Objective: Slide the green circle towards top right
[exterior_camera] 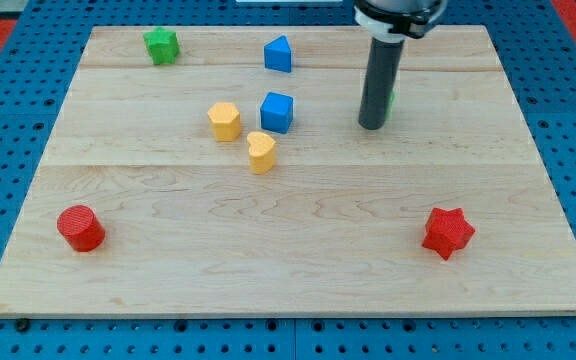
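Green circle [392, 99]: small block, almost wholly hidden; only a thin green sliver visible. Lies on the wooden board, upper right of centre. Shape indistinct.

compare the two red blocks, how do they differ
The red cylinder is round with a flat top; the red star has points. The cylinder sits at the view's bottom left, the star at the bottom right. Both are red, lie apart from other blocks, and are far from my tip.
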Robot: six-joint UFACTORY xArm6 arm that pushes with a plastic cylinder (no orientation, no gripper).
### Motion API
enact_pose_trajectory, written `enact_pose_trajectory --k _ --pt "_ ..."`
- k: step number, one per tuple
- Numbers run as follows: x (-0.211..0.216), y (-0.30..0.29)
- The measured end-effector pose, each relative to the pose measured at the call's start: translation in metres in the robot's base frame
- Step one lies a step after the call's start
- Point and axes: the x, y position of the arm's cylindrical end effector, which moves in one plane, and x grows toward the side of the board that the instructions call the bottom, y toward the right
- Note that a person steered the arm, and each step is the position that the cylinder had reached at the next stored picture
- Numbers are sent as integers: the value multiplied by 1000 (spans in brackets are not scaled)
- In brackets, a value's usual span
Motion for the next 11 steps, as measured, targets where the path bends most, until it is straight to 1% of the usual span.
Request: enact_pose_trajectory --k 1,2,4,5,7,8,9,10,11 --pt "-18 -10" --pt "-45 46" --pt "-31 83" --pt "-34 90" --pt "-81 79" --pt "-108 88" --pt "-93 107" --pt "-28 107" --pt "-1 107"
